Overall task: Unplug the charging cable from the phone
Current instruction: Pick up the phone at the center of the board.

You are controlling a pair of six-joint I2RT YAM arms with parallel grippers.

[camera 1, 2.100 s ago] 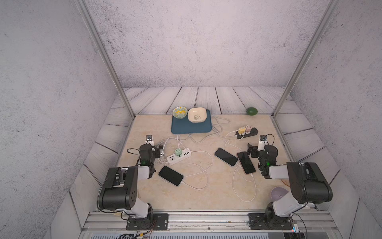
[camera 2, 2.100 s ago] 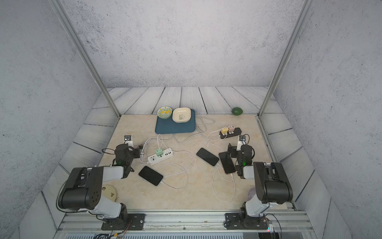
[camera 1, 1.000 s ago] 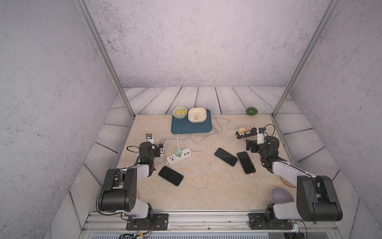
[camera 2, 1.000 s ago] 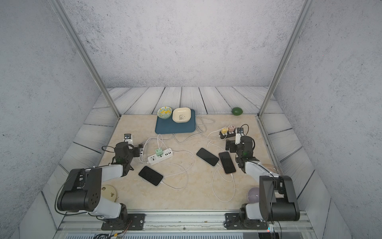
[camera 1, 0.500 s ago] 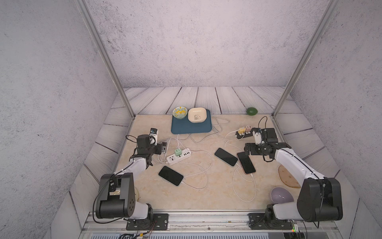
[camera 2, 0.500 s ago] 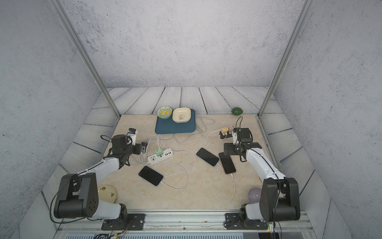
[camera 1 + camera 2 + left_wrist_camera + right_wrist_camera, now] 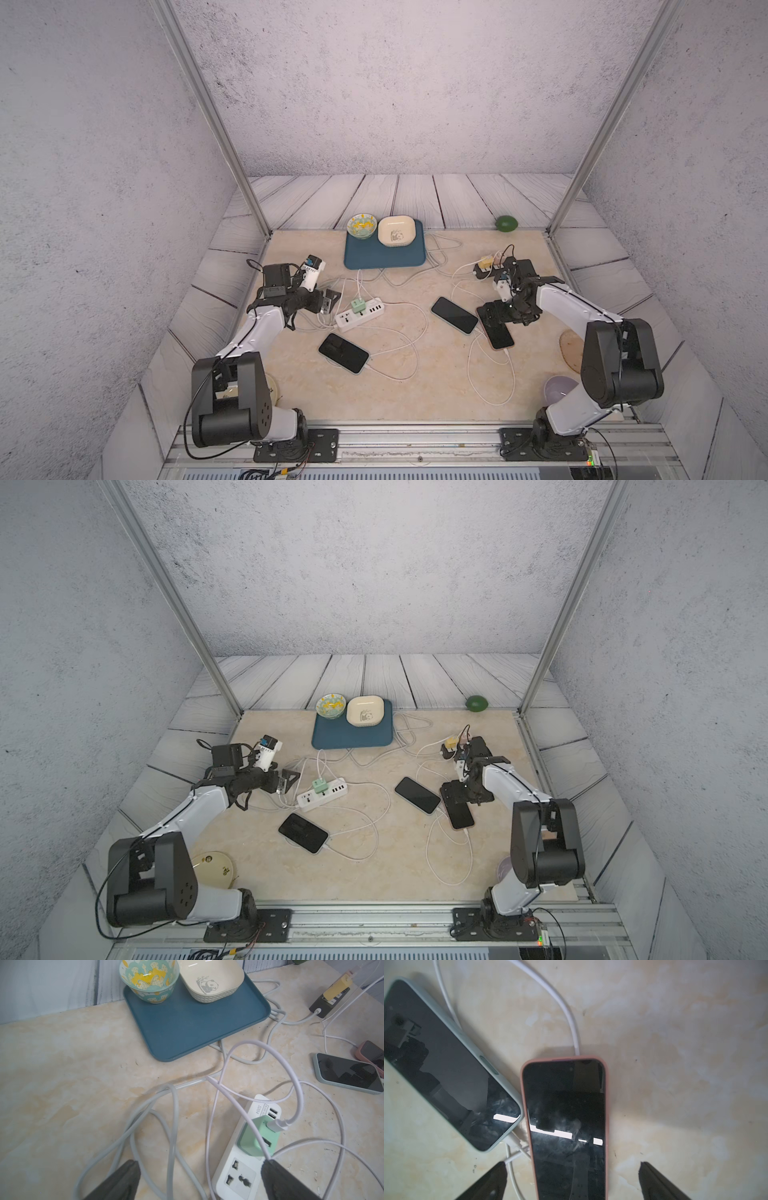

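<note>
Three dark-screened phones lie on the marble tabletop, each with a white charging cable. The pink-cased phone has its cable plugged into the end nearer the front edge. My right gripper hovers open over its far end, one finger on each side, touching nothing. Beside it lies a pale-green-cased phone. A third phone lies front left. My left gripper is open above grey cords beside the white power strip.
A blue tray with two bowls stands at the back. A green charger sits in the white strip; a black power strip lies behind my right wrist. Cable loops cross the middle. A green fruit lies back right.
Both arms were already out over the table and have shifted and turned their grippers. The right gripper has come over the pink phone; the left has swung toward the white power strip.
</note>
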